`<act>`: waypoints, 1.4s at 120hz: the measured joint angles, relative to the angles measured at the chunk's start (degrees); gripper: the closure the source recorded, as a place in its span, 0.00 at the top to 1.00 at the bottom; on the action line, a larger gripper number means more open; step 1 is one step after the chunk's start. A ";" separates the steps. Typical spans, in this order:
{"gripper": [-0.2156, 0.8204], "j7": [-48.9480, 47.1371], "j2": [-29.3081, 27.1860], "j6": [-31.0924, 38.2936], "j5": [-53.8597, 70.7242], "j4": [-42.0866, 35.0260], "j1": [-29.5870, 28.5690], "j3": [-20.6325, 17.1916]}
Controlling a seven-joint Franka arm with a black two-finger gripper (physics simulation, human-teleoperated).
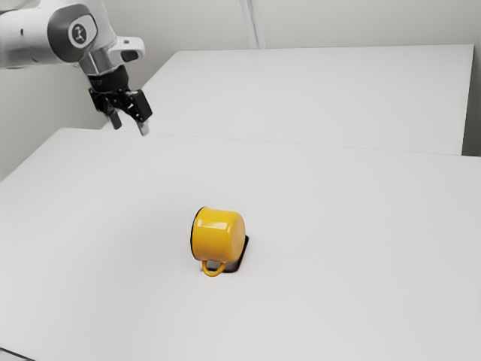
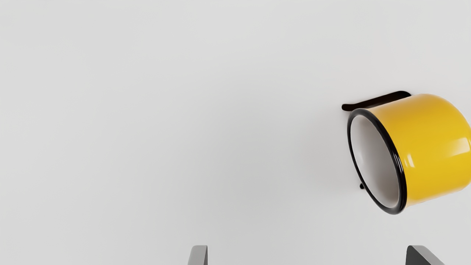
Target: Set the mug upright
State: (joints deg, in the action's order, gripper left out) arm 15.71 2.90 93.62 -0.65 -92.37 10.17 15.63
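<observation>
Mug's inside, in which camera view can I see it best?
The wrist view. There the mug points its rim partly toward the camera, revealing the pale inside. The exterior view shows the mug's side, with the rim turned away.

Side view farther, oblique; wrist nearer, downward; mug (image 1: pixel 218 235) shared.

We see a shiny yellow mug (image 1: pixel 218 235) just below the middle of the exterior view. It is tipped over on its side, with its open end facing the exterior view's left and its round bottom facing the right. Its yellow loop handle (image 1: pixel 213 274) points to the lower edge. We see a black rim (image 2: pixel 393 211) and, in the wrist view, a pale inside.
</observation>
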 joint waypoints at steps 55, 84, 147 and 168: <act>0.77 0.61 -11.15 7.00 -12.88 -18.63 -0.08 1.01; 0.77 1.45 -9.49 6.24 -27.21 -24.76 -0.08 3.89; 0.77 11.19 1.95 1.45 -48.23 -28.80 -1.18 6.83; 0.77 14.71 4.23 3.85 -50.95 -29.39 -0.55 6.86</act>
State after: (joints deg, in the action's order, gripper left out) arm 30.41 7.13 97.47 -51.60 -121.76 9.62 22.49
